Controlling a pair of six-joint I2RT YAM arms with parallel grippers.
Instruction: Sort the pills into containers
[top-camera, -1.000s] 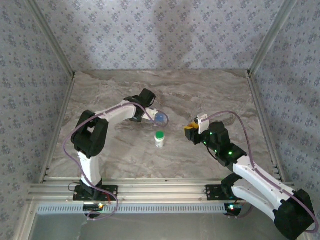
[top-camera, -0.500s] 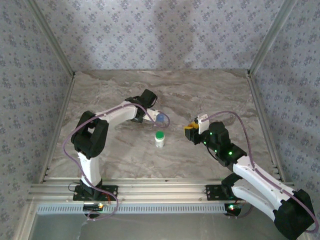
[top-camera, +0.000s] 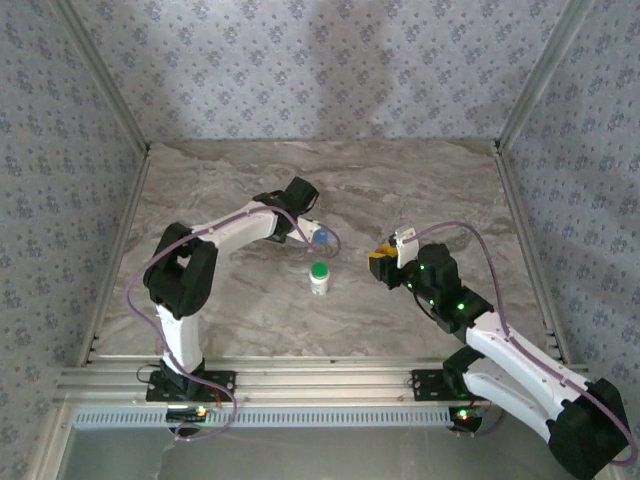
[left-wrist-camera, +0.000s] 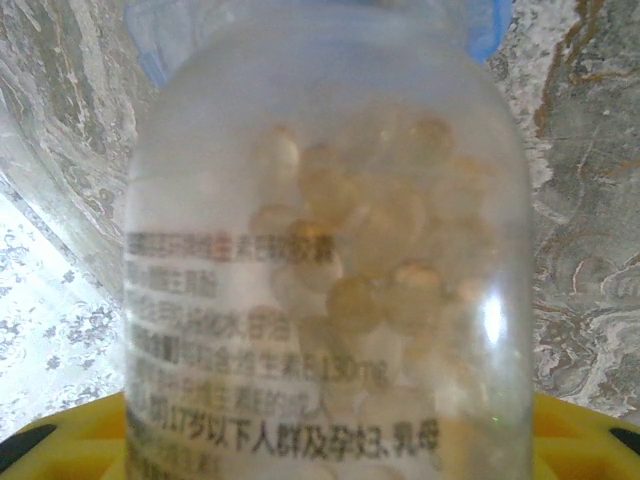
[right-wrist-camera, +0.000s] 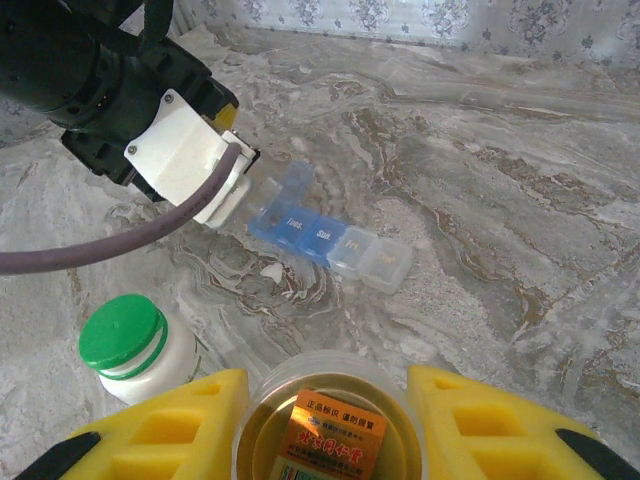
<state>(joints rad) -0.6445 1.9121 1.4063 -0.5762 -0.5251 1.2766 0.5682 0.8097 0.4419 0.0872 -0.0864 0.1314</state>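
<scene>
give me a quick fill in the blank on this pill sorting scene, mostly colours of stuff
1. The white bottle standing on the table has a ____ cap.
2. The clear bottle of softgels in the left end effector is over a partly ____ pill organizer.
3. The jar held in the right end effector carries an ____ label on top.

Missing words: green; blue; orange
</scene>
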